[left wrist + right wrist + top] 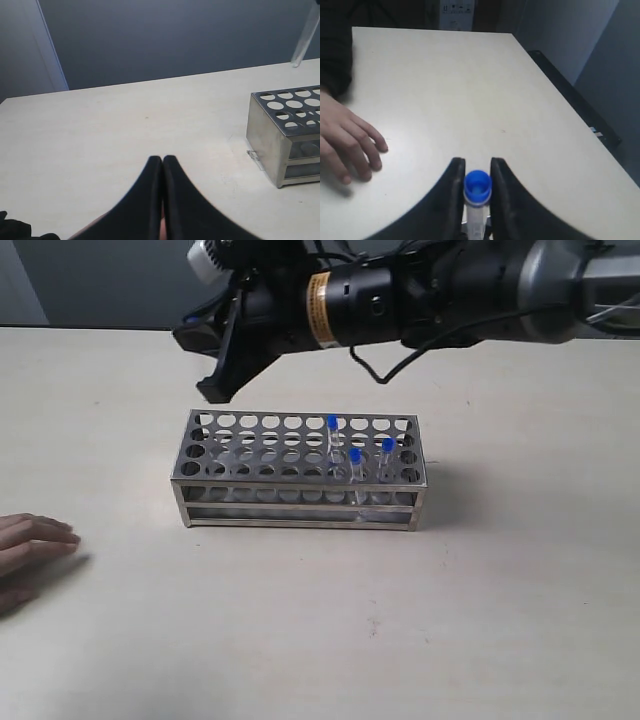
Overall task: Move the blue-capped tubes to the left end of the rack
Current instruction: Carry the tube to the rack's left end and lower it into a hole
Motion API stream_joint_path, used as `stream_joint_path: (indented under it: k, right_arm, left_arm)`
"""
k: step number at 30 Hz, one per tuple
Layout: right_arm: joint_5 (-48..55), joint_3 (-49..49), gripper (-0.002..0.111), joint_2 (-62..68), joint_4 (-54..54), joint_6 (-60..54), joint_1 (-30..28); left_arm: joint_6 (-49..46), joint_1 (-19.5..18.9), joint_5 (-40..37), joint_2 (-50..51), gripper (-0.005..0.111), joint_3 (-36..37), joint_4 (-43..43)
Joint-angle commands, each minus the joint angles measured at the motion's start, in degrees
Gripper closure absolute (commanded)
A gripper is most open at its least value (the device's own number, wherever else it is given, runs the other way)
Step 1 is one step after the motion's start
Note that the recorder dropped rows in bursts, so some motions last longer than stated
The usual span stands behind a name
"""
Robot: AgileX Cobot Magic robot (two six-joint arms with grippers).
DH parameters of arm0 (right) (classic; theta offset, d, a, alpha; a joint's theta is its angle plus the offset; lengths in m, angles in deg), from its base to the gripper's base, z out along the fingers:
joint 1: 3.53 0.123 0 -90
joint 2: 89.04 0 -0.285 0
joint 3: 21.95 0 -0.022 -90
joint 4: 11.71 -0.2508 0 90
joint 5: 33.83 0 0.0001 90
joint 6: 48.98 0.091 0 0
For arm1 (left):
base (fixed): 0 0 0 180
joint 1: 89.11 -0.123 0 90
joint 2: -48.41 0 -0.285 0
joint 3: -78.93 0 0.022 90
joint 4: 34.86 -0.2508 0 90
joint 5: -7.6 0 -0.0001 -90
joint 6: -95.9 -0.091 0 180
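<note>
My right gripper is pinched on one blue-capped tube, holding it over what looks like the rack's nine-o'clock end for the drop, with three more tubes parked toward three o'clock.

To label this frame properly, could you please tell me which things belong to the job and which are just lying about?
Job: rack; three blue-capped tubes standing in it; fourth tube between the fingers of the right gripper.
Just about: person's hand on the table; shut left gripper.
</note>
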Motion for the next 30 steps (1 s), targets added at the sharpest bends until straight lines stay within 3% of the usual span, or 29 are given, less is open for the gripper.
stream_joint_path:
  k: [1, 6, 24, 26, 27, 29, 30]
  right_arm:
    - [1.92, -2.86, 0.109, 4.07, -0.08, 0.48, 1.51]
    - [5.77, -4.95, 0.109, 7.49, -0.24, 0.48, 1.60]
    - [4.90, -5.07, 0.109, 14.72, -3.93, 0.48, 1.60]
    - [4.53, -5.07, 0.096, 14.98, -3.93, 0.48, 1.60]
    - [4.53, -5.07, 0.082, 14.98, -4.47, 0.48, 1.60]
    - [4.53, -5.07, 0.069, 14.98, -4.75, 0.48, 1.60]
    - [4.53, -5.07, 0.068, 14.98, -4.75, 0.48, 1.60]
  left_arm:
    - [0.04, 0.25, 0.48, 0.20, 0.106, -0.30, 0.30]
    - [0.04, 0.25, 0.48, 0.20, 0.106, -0.30, 0.30]
    - [0.04, 0.25, 0.48, 0.20, 0.106, -0.30, 0.30]
    - [0.04, 0.25, 0.48, 0.20, 0.106, -0.30, 0.30]
    - [0.04, 0.25, 0.48, 0.20, 0.106, -0.30, 0.30]
    - [0.04, 0.25, 0.48, 0.20, 0.106, -0.30, 0.30]
    - [0.04, 0.25, 0.48, 0.20, 0.106, -0.30, 0.30]
